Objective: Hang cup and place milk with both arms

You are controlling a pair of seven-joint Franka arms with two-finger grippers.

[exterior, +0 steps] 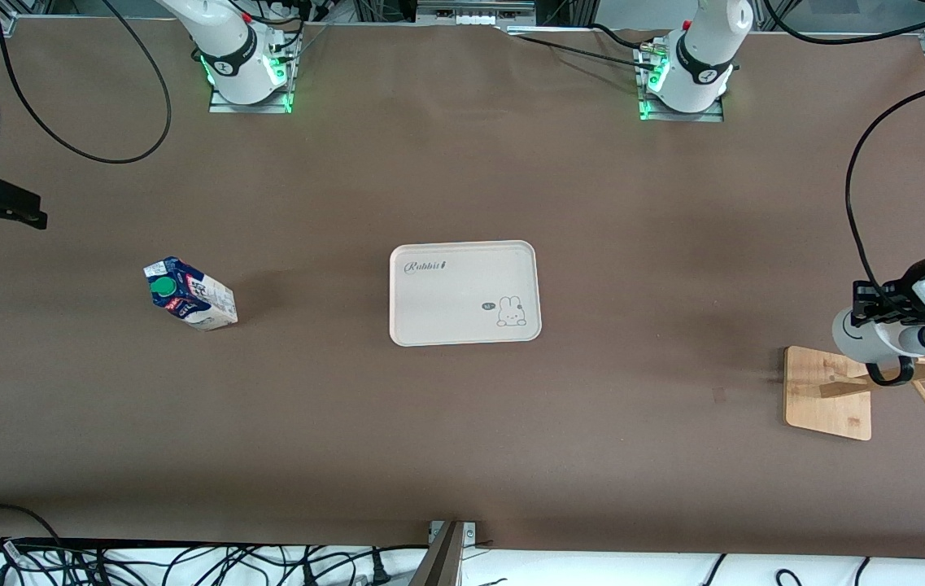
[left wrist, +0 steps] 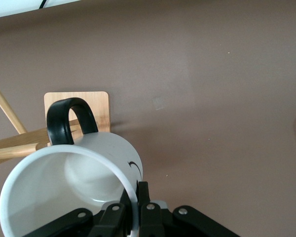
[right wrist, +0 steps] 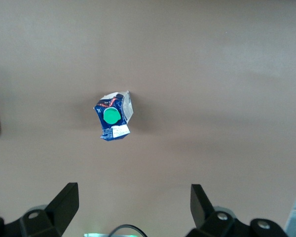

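Note:
The white cup (exterior: 857,335) with its black loop handle (exterior: 890,374) hangs in the air over the wooden rack (exterior: 826,394) at the left arm's end of the table. My left gripper (left wrist: 136,197) is shut on the cup's rim (left wrist: 108,168), one finger inside and one outside. The handle (left wrist: 69,121) points toward the rack's pegs (left wrist: 12,148). The milk (exterior: 189,297) stands on the table toward the right arm's end, green cap up. My right gripper (right wrist: 133,190) is open and empty, high over the table near the milk (right wrist: 112,116); it is at the left edge of the front view.
A cream tray (exterior: 464,293) with a rabbit drawing lies at the table's middle. The rack has a flat wooden base (left wrist: 79,106) and slanted pegs. Cables lie near the arm bases and along the table's near edge.

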